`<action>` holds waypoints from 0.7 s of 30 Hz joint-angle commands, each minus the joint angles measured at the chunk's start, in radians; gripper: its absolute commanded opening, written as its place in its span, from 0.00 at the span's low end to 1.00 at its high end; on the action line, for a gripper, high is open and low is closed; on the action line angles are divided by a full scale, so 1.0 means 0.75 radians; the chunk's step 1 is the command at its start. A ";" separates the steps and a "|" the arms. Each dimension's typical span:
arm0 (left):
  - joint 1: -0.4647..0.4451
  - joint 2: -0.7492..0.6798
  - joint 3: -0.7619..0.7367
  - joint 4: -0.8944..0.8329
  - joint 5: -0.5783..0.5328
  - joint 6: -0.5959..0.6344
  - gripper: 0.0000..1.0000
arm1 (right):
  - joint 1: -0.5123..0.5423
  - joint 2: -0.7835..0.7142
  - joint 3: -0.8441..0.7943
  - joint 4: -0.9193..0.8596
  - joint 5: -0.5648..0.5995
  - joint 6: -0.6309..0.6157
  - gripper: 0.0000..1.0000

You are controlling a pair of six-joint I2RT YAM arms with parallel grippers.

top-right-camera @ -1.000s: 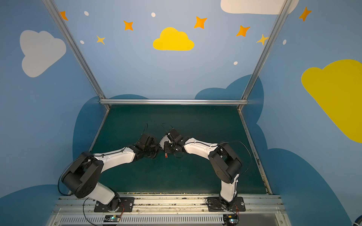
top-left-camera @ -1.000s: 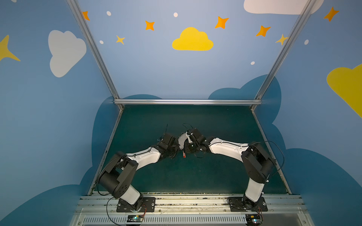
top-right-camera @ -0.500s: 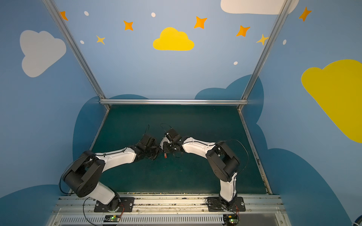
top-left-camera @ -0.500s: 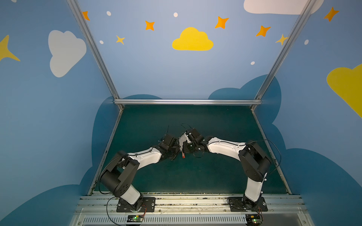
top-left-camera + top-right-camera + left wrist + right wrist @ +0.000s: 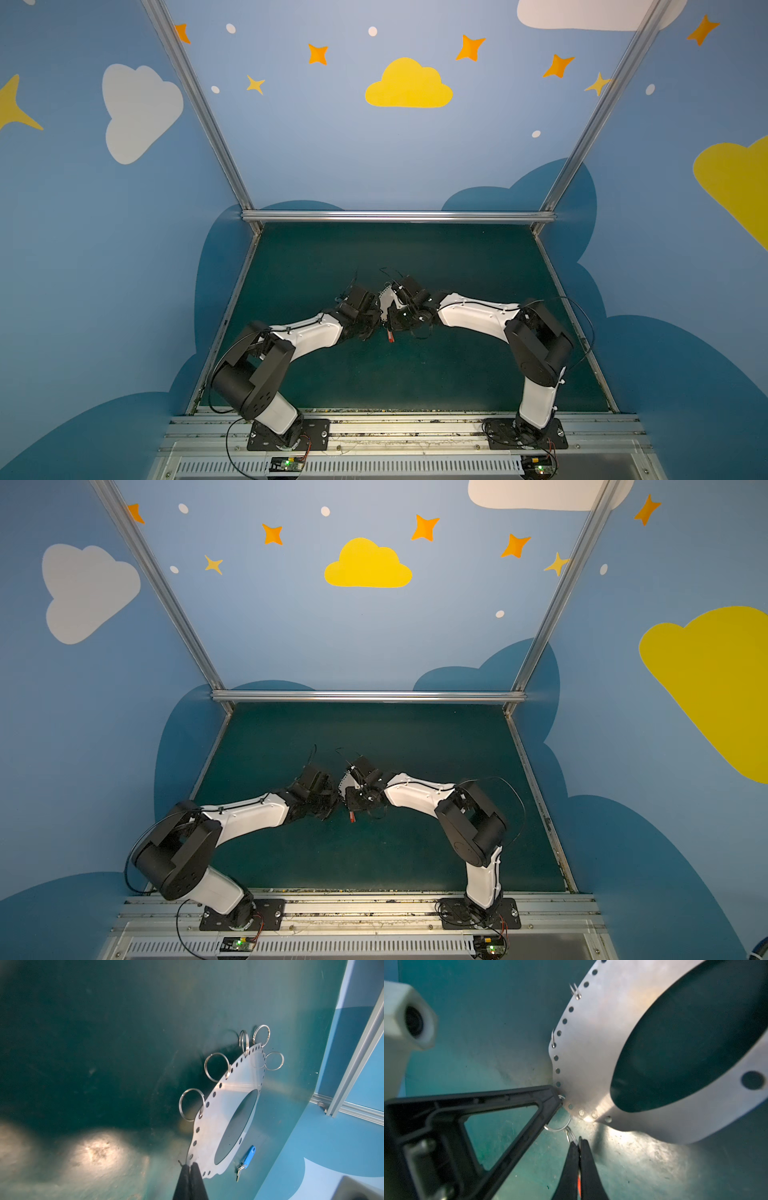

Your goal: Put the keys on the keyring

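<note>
Pinching the rim of the keyring (image 5: pixel 224 1109) with the left gripper (image 5: pixel 190 1164), black fingers pressed tight on the thin grey plate, right by its row of little holes. Holding that plate tilted over the green mat (image 5: pixel 104 1043). Hard to tell about the far end: touching the mat or not. Hanging off one long edge, a few wire rings (image 5: pixel 217 1067).

Reaching in from 8 o'clock with the left arm and from 4 o'clock with the right arm in both top views, meeting close to the middle of the mat. Showing the keyring (image 5: pixel 387 297) (image 5: pixel 343 783) there as a pale sliver between the two grippers.

Squeezing the red-orange key (image 5: pixel 579 1182) with the right gripper (image 5: pixel 578 1141), fingers pressed together, with only a thin strip of the tag peeking out between them. Cannot see the metal blade. Poking out past the fingertips, a tiny split ring (image 5: pixel 569 1135), touching a bigger ring (image 5: pixel 559 1128) threaded through a hole at the plate's rim, just beside the left gripper's tip. Too blurry to tell: hooked on or only touching. Sticking out at 6 o'clock from the keyring in both top views, the red-orange key (image 5: pixel 390 336) (image 5: pixel 352 816).

Lying flat on the mat, the blue key (image 5: pixel 249 1156), just beside the keyring, on the side away from the wire rings, apart from both grippers.
</note>
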 commanded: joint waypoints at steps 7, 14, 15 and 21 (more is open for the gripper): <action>-0.006 -0.024 0.055 -0.037 -0.032 0.043 0.04 | -0.026 -0.045 0.011 -0.032 0.053 0.018 0.00; -0.012 -0.019 0.063 -0.045 -0.041 0.049 0.04 | -0.043 -0.027 0.097 -0.151 0.107 -0.003 0.00; -0.011 -0.020 0.065 -0.044 -0.040 0.050 0.04 | -0.044 -0.016 0.105 -0.155 0.104 -0.002 0.00; -0.016 -0.019 0.069 -0.050 -0.042 0.057 0.04 | -0.038 0.014 0.121 -0.141 0.074 -0.009 0.00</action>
